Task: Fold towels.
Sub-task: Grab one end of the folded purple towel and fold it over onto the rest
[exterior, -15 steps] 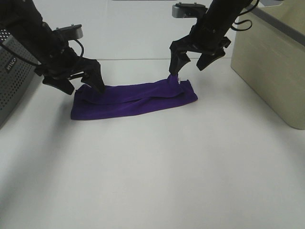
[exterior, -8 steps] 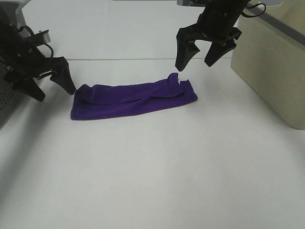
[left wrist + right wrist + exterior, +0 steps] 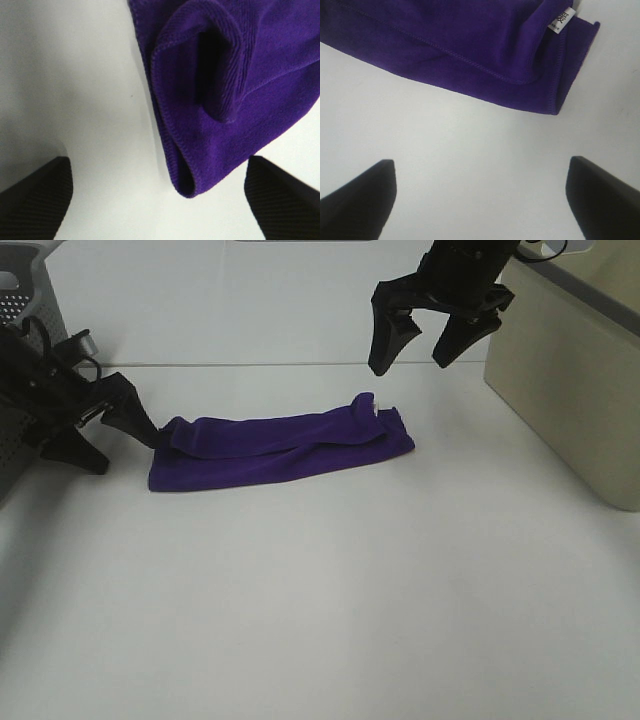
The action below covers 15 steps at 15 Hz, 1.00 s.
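The deep purple towel (image 3: 280, 445) lies on the white table, folded into a long strip, with a small white tag (image 3: 379, 408) at its right end. My left gripper (image 3: 113, 435) is open and empty just off the strip's left end; the left wrist view shows that folded end (image 3: 220, 85) between the spread fingertips. My right gripper (image 3: 417, 352) is open and empty, raised above and behind the right end. The right wrist view shows the towel's corner (image 3: 470, 50) and tag (image 3: 561, 20) below it.
A beige box (image 3: 575, 370) stands at the right edge of the table. A grey perforated bin (image 3: 15, 360) sits at the far left behind my left arm. White table surface (image 3: 330, 590) stretches in front of the towel.
Both grippers have let go of the towel and drawn back: the left one out to the left, the right one up and away. The towel stays folded in place.
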Available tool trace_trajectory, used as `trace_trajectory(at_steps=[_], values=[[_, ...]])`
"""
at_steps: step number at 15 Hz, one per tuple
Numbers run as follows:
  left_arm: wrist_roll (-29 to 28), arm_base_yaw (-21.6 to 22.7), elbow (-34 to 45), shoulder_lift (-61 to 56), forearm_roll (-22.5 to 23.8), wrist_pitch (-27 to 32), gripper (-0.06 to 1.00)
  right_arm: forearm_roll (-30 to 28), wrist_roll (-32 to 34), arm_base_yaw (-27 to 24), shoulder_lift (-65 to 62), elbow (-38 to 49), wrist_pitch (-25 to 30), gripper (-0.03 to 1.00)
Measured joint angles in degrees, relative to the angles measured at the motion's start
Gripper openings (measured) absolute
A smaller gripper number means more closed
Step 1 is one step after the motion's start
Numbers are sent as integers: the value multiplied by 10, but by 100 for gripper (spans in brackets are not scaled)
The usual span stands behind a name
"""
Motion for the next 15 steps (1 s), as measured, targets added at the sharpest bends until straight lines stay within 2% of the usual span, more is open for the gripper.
trace_trajectory(at_steps=[5,15], values=[[3,0,-5,17,-50,7,85,0,2,0,-1,0,0,89],[-9,-37,-10,30,-71,-12,82,0,2,0,-1,0,0,89]])
